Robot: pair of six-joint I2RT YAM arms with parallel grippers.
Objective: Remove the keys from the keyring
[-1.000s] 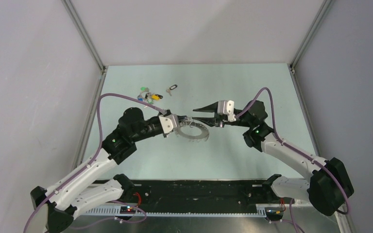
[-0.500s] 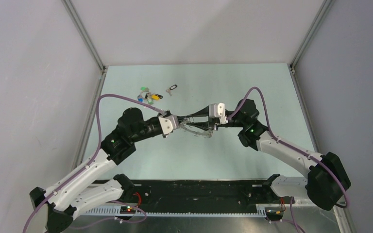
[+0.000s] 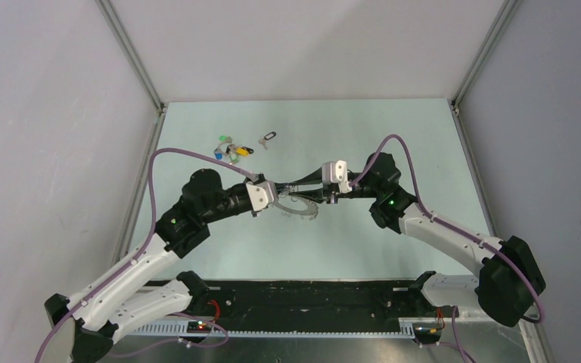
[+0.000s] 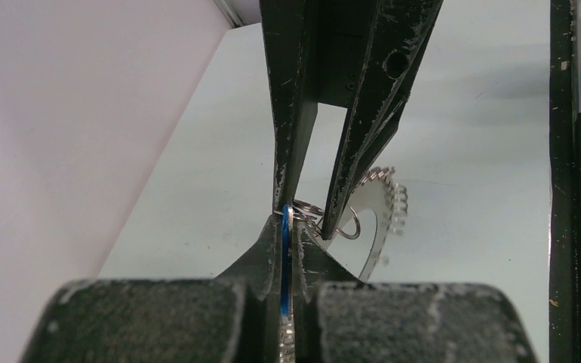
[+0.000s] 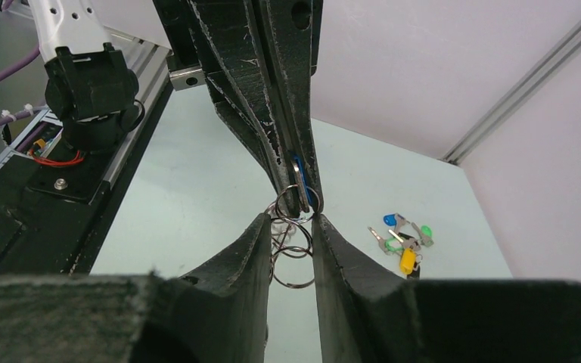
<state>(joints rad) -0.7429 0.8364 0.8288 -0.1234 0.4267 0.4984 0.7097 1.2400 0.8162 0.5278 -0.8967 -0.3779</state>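
The keyring (image 3: 307,210), a grey hoop fringed with small silver keys (image 4: 393,204), hangs tilted under both grippers at mid-table. My left gripper (image 3: 278,195) is shut on a thin blue-headed key (image 4: 285,234). A short chain of small split rings (image 5: 293,243) links this key to the hoop. My right gripper (image 3: 297,190) meets the left one tip to tip. Its jaws stand a finger-width apart around the small rings, one fingertip (image 5: 260,231) on each side. In the left wrist view its fingers (image 4: 346,189) come down from above. Whether they press on the rings is unclear.
A cluster of coloured-head keys (image 3: 231,149) lies on the table at the back left and shows in the right wrist view (image 5: 402,240). A single key with a black loop (image 3: 268,138) lies just right of it. Metal frame rails border the table.
My right gripper has moved slightly left at the left gripper's tips and slightly narrowed its partly open jaws around the small rings. The keyring has tilted and shifted slightly left.
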